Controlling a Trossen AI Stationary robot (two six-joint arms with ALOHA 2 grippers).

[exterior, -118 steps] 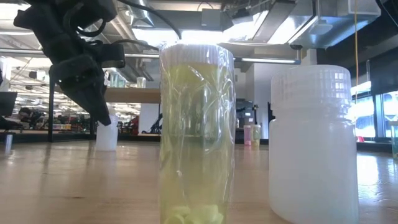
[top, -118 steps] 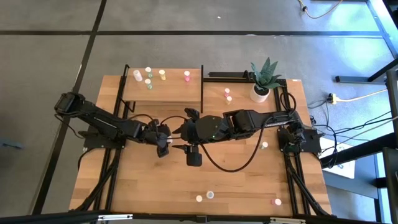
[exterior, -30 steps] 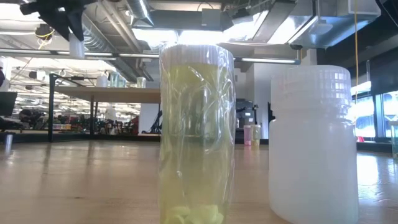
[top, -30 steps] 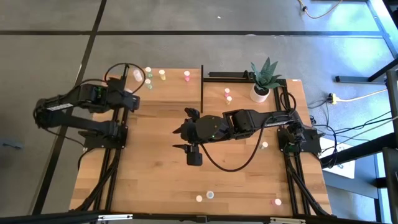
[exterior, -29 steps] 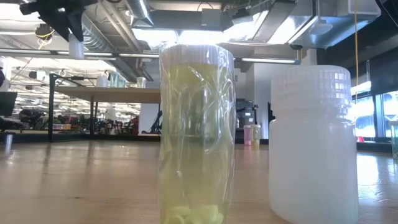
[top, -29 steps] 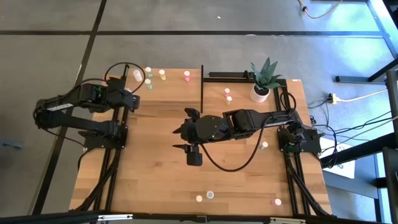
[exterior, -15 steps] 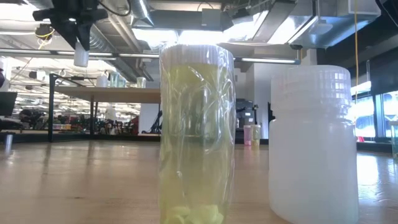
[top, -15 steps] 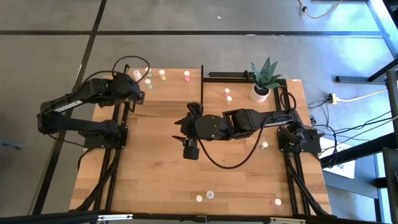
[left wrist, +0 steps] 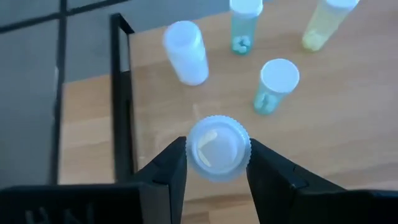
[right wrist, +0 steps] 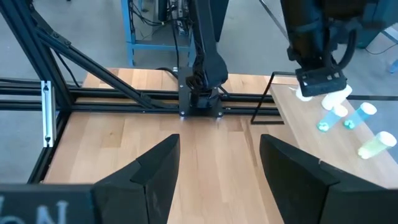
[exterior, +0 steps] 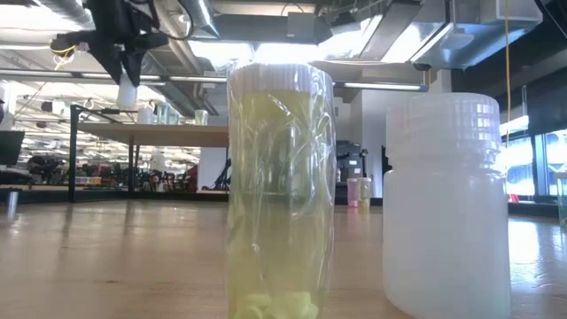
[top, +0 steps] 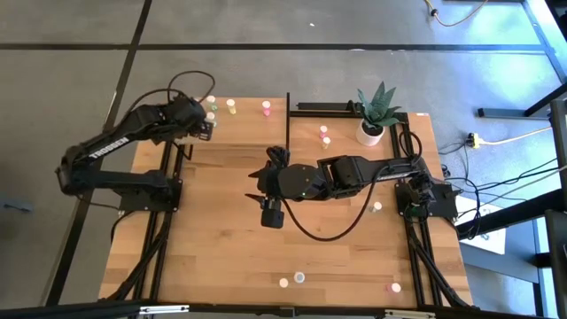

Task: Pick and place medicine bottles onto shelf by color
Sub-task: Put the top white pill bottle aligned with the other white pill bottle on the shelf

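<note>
A white-capped bottle point(left wrist: 218, 149) sits clamped between the two dark fingers of the left gripper point(left wrist: 217, 163), held upright above the shelf point(top: 248, 124) near its far left corner. In the left wrist view its ribbed white cap faces the camera, with the shelf's light wood below it. Three more bottles stand on that wood just beyond: a white one point(left wrist: 185, 51), a green-tinted one with a white cap point(left wrist: 275, 85), and another greenish one point(left wrist: 245, 25); a yellowish bottle point(left wrist: 326, 25) shows at the edge. From above, a white-capped pink bottle point(top: 266, 107) stands farther right on the shelf, near its black post.

The right gripper point(right wrist: 214, 163) hangs over the middle of the table point(top: 354, 257), fingers partly open with nothing between them. Other bottles lie scattered on the table: two near the potted plant point(top: 376, 111) and a few along the near edge point(top: 299, 277). In the low view, a yellow-tinted bottle point(exterior: 280, 190) and a white jar point(exterior: 446, 204) stand close to the camera.
</note>
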